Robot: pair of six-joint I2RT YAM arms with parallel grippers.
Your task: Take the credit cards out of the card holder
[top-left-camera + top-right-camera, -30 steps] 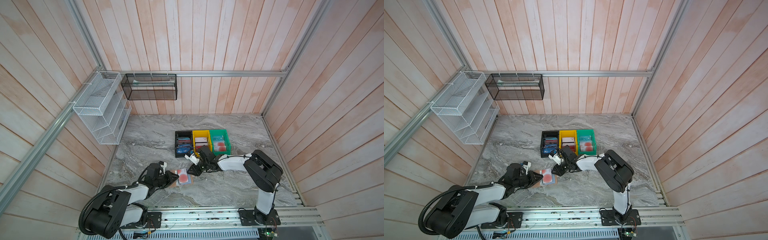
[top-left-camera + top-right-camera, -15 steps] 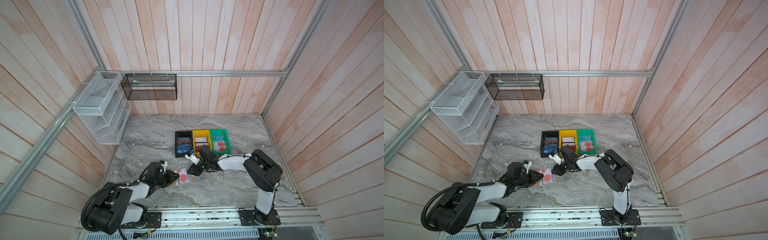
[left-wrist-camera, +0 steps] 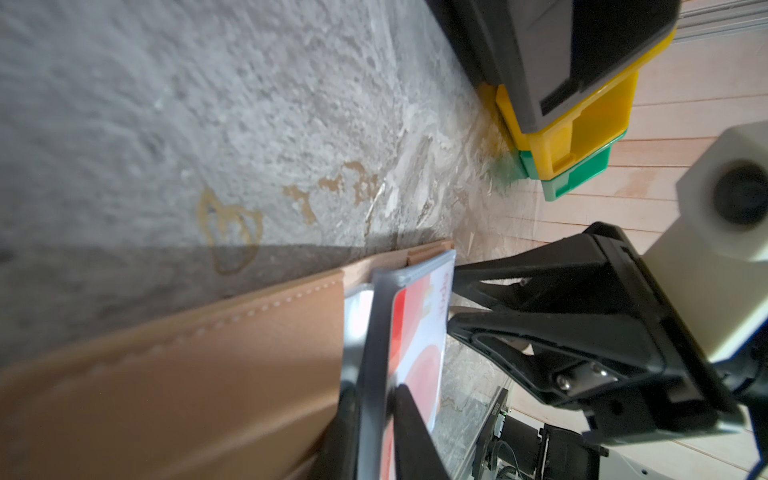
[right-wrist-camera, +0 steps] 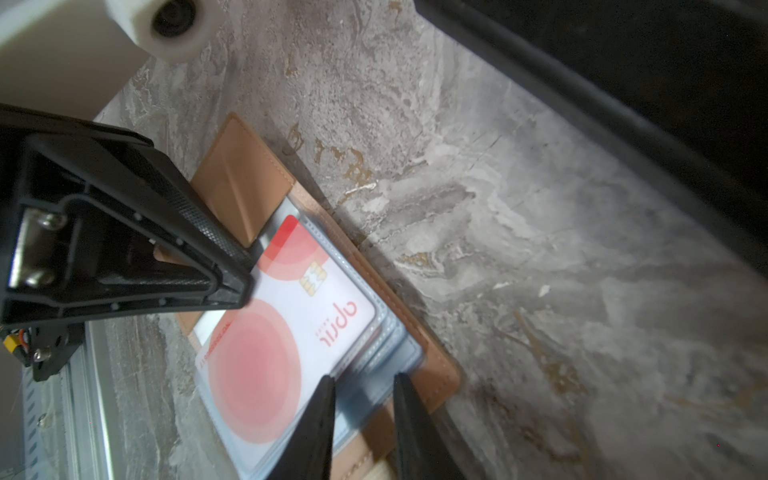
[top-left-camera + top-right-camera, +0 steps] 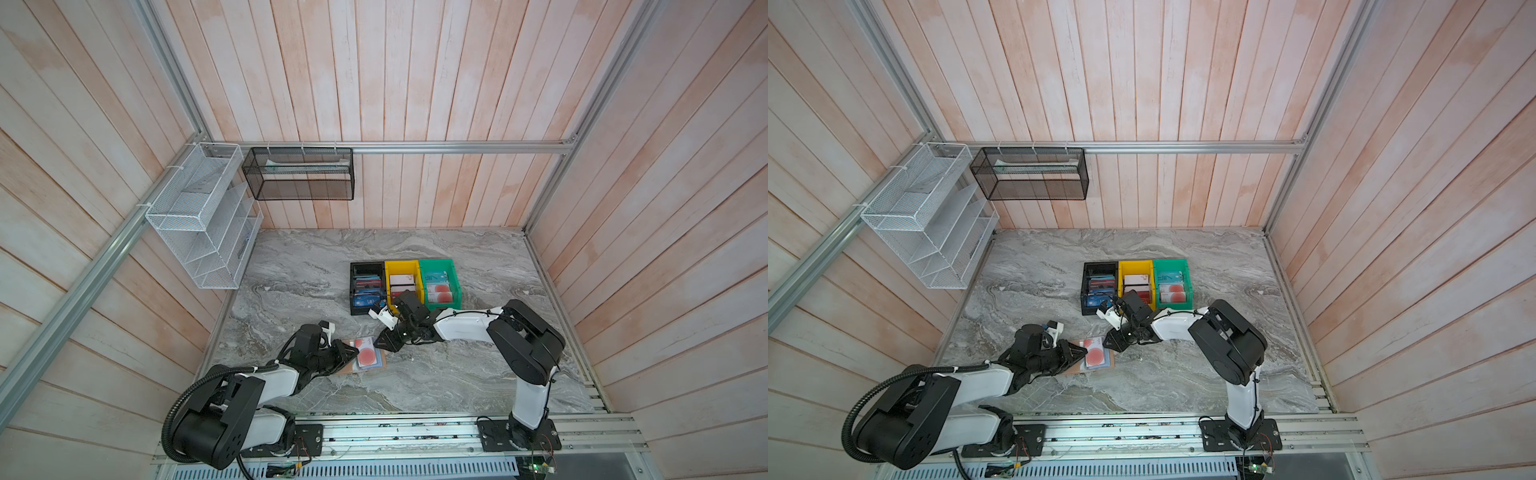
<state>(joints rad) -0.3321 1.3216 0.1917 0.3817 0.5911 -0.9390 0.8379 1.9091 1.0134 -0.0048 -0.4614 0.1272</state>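
card holder [image 4: 245, 178]: lies open on the desk [image 5: 457, 374], clear pages up.
white card [image 4: 291, 324]: red circles, in the top sleeve page [image 3: 374, 316] of the card holder.
left claw [image 4: 245, 282]: nearly closed, it pinches that sleeve page at the card holder's left side.
right claw [image 4: 365, 378]: jaws a little apart at the card holder's right edge; whether it grips, I cannot tell.

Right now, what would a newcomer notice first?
An open tan card holder lies front and centre on the marble table, a white card with red circles on its top page, left gripper and right gripper at either side. Behind it stand a black bin, yellow bin and green bin of cards.
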